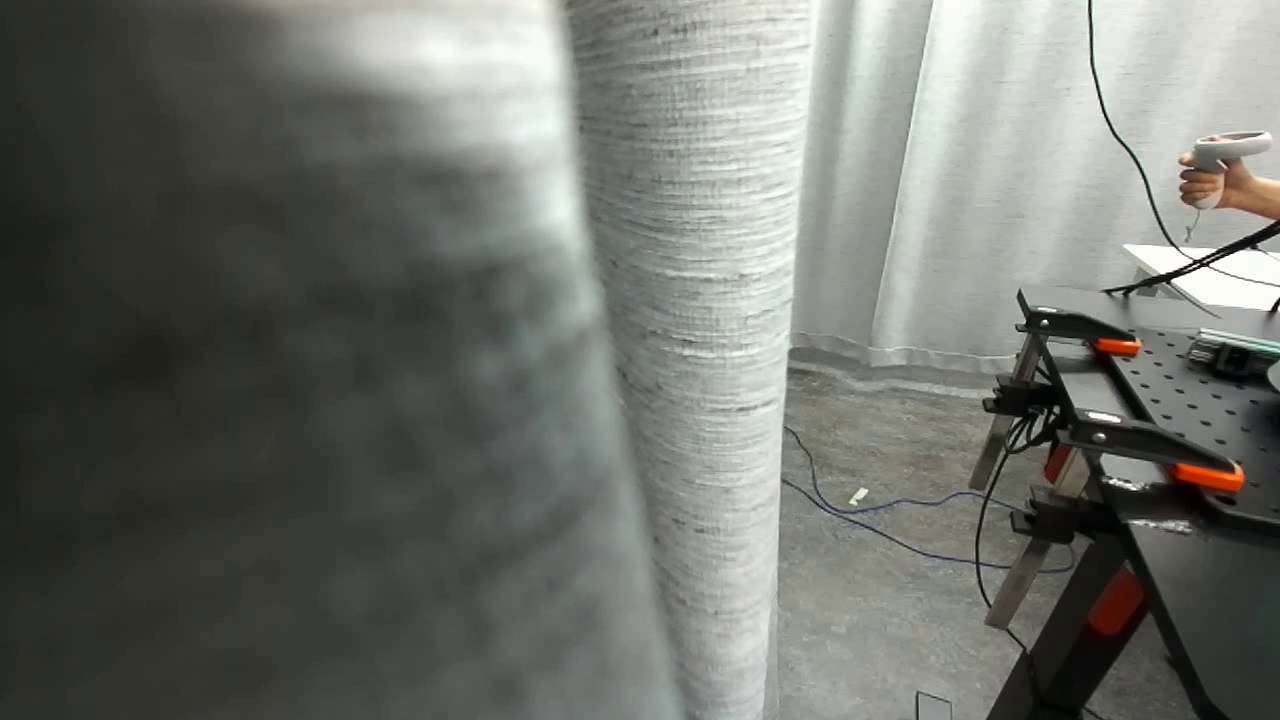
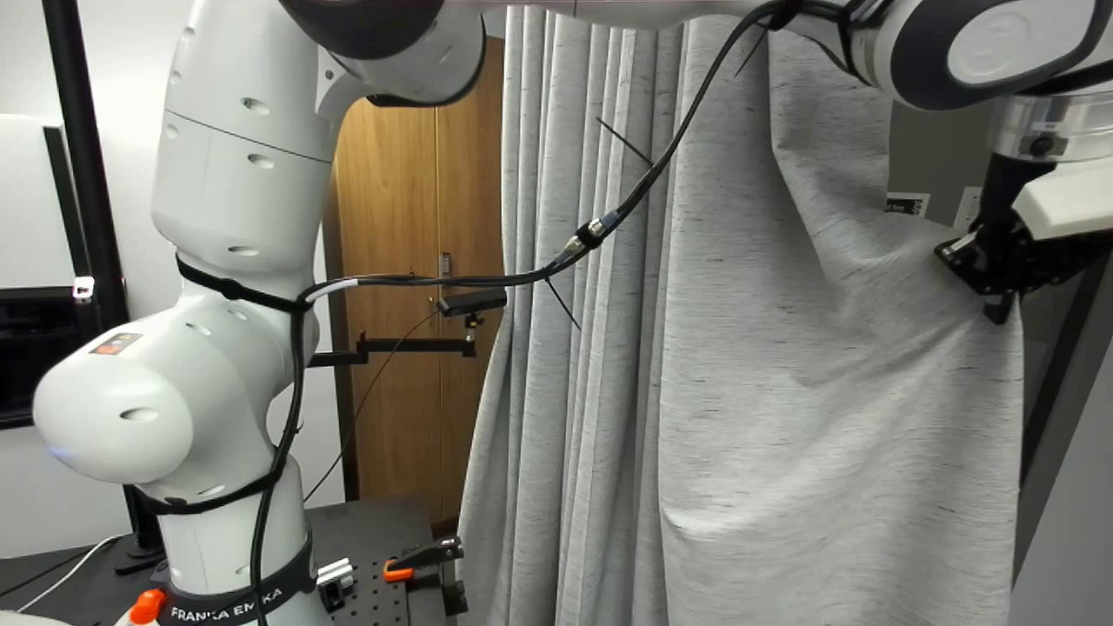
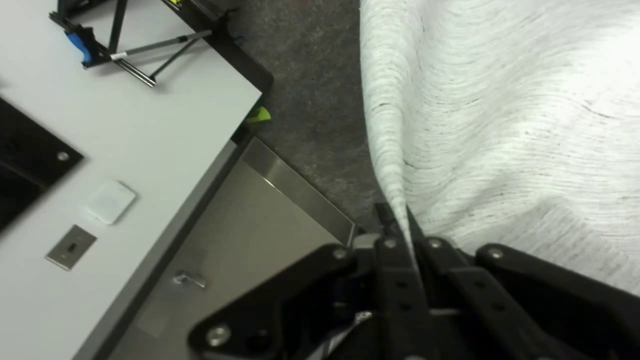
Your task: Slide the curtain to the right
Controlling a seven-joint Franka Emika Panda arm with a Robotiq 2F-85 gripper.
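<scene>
The light grey curtain (image 2: pixel 835 417) hangs in folds, and its free edge is pulled out toward the gripper at the right of an exterior view. In an exterior view the curtain (image 1: pixel 690 350) hangs very close to the camera, and a blurred dark grey fold covers the left side. The gripper (image 2: pixel 1000 304) is shut on the curtain's edge, and the cloth stretches in creases from it. In the wrist view the curtain (image 3: pixel 500 125) runs down to a narrow strip between the fingers of the gripper (image 3: pixel 402 220). The gripper is hidden or out of view in the close curtain view.
A black table (image 1: pixel 1180 590) with orange-tipped clamps (image 1: pixel 1210 476) stands beside the curtain. Cables (image 1: pixel 900 540) lie on the floor. A wooden cabinet (image 2: pixel 391 209) and a camera on a bracket (image 2: pixel 474 302) are behind the arm. A door (image 3: pixel 220 240) and white wall (image 3: pixel 150 135) lie beyond the gripper.
</scene>
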